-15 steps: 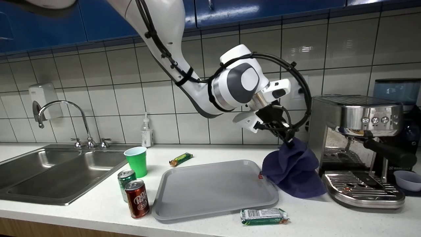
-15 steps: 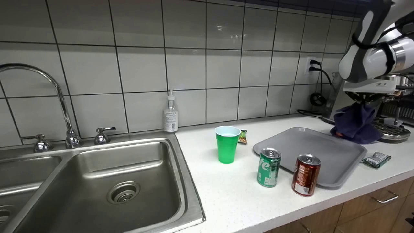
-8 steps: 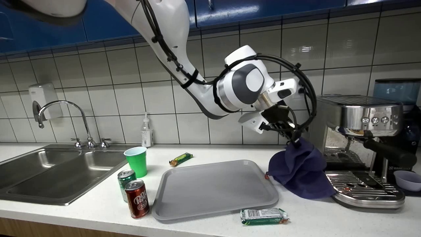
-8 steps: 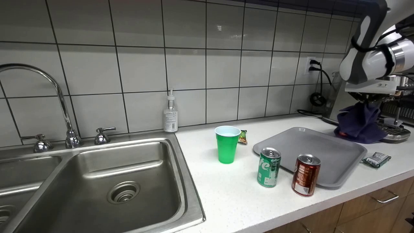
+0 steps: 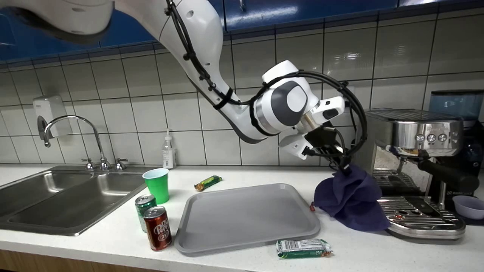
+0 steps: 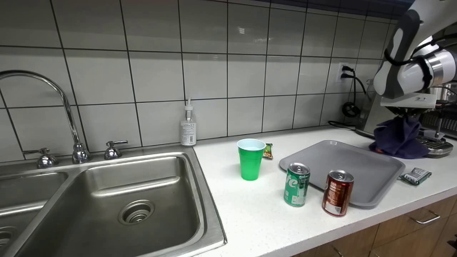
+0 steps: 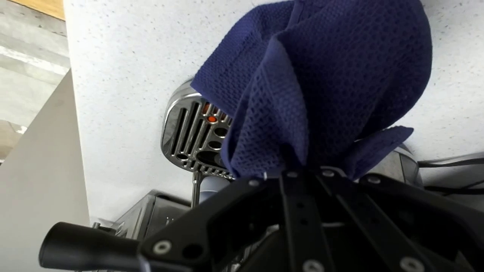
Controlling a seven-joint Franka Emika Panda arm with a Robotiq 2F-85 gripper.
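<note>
Just beside the grey tray (image 5: 247, 217), the gripper (image 5: 345, 169) pinches a bunched fold of the navy cloth (image 5: 351, 200), seemingly the guiding step, so the next move likely calls for letting go, though contact below is unclear.

1. The gripper (image 5: 345, 169) has travelled away from the grey tray (image 5: 247, 215) toward the coffee machine (image 5: 406, 130) over the last second, and sunk a little in the latter half.
2. The navy cloth (image 5: 349, 199) has gone along: in an exterior view it now hides more of the drip tray (image 5: 425, 221) at the edge facing the grey tray, and uncovers more of the grey tray's own edge there.
3. The red patch (image 5: 312, 207) at the cloth's border, seen inside the grey tray's rim a second ago, now shows at its outer side.
4. The upper section of the arm (image 5: 72, 18) hangs lower, hiding more of the blue cupboards (image 5: 310, 11).
</note>
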